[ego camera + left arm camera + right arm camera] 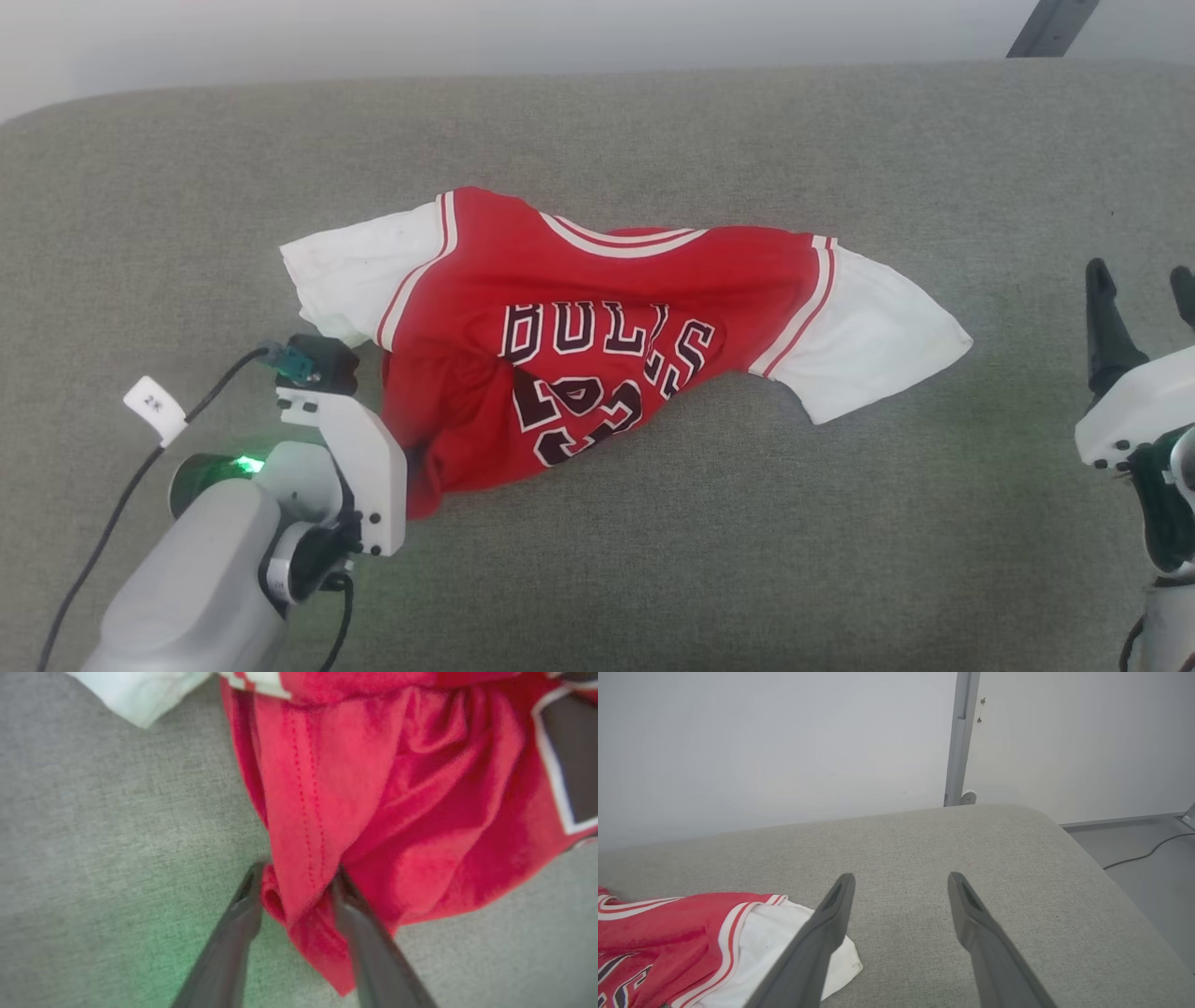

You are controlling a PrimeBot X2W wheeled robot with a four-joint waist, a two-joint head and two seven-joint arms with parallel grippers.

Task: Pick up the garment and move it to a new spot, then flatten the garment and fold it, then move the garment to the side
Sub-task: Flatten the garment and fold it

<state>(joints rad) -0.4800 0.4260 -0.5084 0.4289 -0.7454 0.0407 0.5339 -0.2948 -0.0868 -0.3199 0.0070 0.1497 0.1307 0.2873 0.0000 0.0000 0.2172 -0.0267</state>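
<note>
Straddling a hem fold of the garment (597, 271), our left claw (297, 868) may snag too little cloth and slip; we cannot tell if it grips. Our right claw (900, 876) gapes.

Garment (597, 308): soft knit cloth, matt, faintly fuzzy; hem shows a double row of stitching, lettering flatter and smoother than the body.
Pad (709, 560): grey woven fabric, coarse, matt.
Left gripper (296, 876) fingers (233, 938): dark matt plastic.
Arm shell (187, 579), 7 o'clock in head view: pale smooth plastic, faint sheen.
Post (959, 742), 12 o'clock in right wrist view: grey painted metal.
</note>
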